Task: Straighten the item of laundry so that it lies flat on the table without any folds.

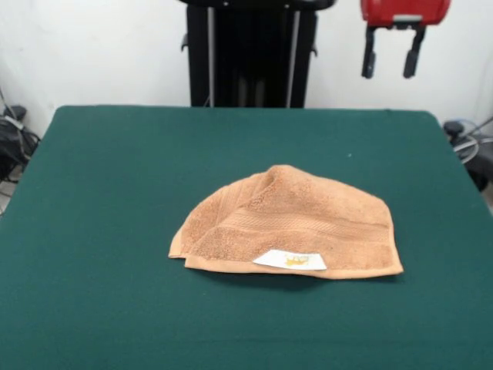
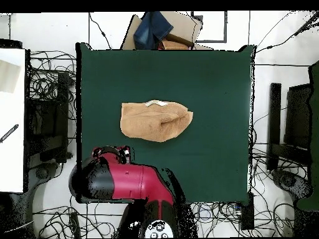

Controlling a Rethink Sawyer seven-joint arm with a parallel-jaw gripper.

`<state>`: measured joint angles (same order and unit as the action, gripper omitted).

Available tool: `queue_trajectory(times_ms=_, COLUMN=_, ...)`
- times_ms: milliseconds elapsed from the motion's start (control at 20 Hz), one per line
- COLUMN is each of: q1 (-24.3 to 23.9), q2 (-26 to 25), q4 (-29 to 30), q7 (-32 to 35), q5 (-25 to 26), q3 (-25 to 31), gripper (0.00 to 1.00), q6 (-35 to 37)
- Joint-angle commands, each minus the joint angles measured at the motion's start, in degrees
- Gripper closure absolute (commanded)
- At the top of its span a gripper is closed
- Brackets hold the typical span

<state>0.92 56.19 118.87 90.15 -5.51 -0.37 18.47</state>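
The item of laundry is an orange-tan terry towel lying near the middle of the dark green table. It is folded over on itself, with a rounded hump at the back and a straight front edge. A woven band runs across it, and a white label with a yellow mark sits at the front edge. In the overhead view the towel shows a crease on its right half. My gripper hangs open and empty high above the left part of the table as I face it, clear of the towel.
A cardboard box with blue cloth sits just past one table edge in the overhead view. Cables and black equipment surround the table. The red arm is drawn back over the table's edge near the base.
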Motion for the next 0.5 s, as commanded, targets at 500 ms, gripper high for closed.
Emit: queue_trajectory(times_ms=500, q1=2.92, q2=-3.54, q4=-5.61, q7=14.66, q5=-4.12, q3=-1.02, gripper=0.0, q6=9.45)
